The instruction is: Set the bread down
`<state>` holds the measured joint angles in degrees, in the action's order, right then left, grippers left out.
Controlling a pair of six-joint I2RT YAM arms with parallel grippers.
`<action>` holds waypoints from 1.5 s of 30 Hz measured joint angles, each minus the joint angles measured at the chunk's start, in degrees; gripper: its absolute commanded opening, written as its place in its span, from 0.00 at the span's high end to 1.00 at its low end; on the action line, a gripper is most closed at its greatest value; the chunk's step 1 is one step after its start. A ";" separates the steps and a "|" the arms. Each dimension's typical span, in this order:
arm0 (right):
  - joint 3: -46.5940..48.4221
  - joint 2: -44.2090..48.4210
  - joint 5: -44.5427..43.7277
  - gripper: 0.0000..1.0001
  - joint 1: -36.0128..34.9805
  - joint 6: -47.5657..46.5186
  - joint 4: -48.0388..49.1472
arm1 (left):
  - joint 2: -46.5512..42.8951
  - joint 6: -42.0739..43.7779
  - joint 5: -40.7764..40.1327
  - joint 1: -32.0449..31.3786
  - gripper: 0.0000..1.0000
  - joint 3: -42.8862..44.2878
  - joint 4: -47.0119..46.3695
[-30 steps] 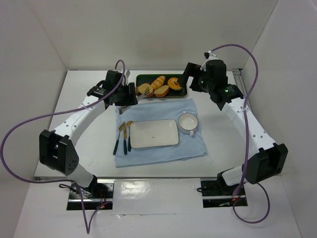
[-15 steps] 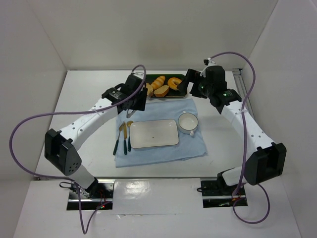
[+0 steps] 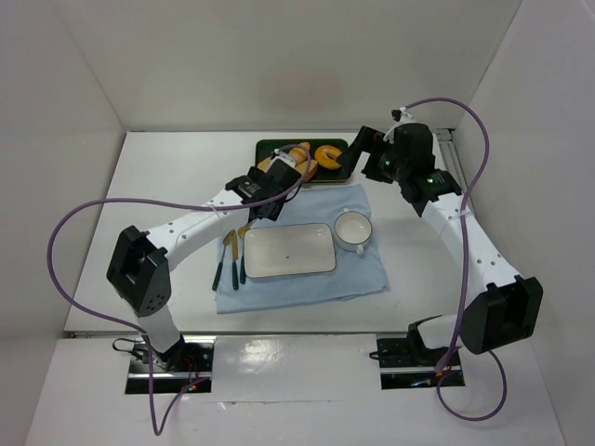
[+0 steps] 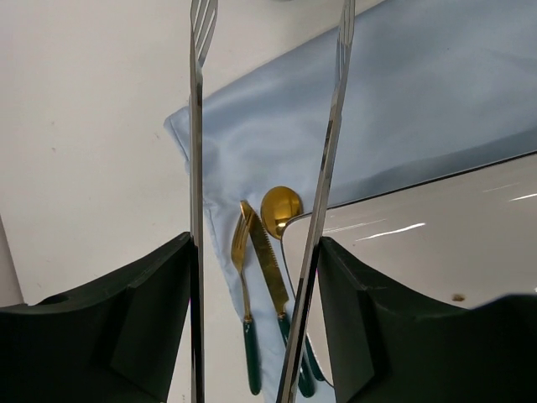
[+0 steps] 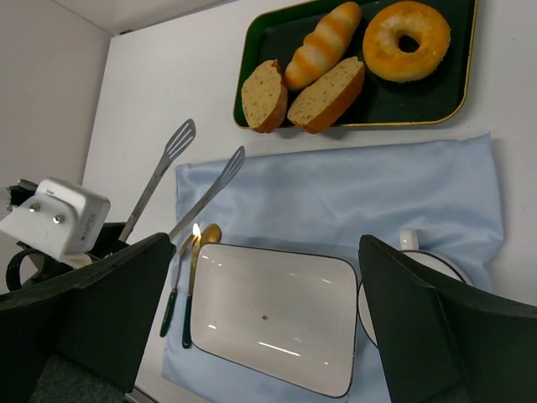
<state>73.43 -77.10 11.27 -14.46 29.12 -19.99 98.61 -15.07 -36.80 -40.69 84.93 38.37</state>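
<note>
Top view: overlooking a white desk (image 3: 158,167) boxed by white walls, blue cloth (image 3: 363,269) mid-desk, left arm (image 3: 186,223) reaching farther right than a second ago.
Left wrist: showing left gripper (image 4: 273,17) standing apart, gripping metal tongs.
Right wrist: showing right gripper (image 5: 267,252) spread wide, bread (image 5: 264,95) lying at the left end of the tray (image 5: 369,113), desk's far edge.

The tray (image 5: 403,96) stood at the far side of the table (image 5: 168,75), with the bread (image 5: 263,96) at its left end, just beside a loaf piece (image 5: 329,94). In front of it lay a cloth (image 5: 377,193), carrying a plate (image 5: 277,319), a cup (image 3: 353,229) on the right and cutlery (image 3: 232,258) on the left.
</note>
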 measured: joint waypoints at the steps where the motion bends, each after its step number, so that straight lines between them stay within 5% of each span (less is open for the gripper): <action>1: 0.00 0.00 0.02 0.00 0.04 0.02 -0.02 | 0.11 0.50 -0.35 -0.02 0.29 -0.22 -0.13; 40: -1.88 1.14 1.51 0.00 3.26 1.09 -0.11 | 8.22 13.68 -1.95 -0.13 0.28 -1.64 -13.14; 45: -1.88 1.14 1.51 0.00 3.26 1.09 -0.11 | 9.77 13.84 -2.49 -0.13 0.35 -0.76 -13.40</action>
<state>71.55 -75.96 12.78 -11.20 30.22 -20.10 108.38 -1.23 -39.29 -40.82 84.16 24.97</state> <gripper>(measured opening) 0.999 0.686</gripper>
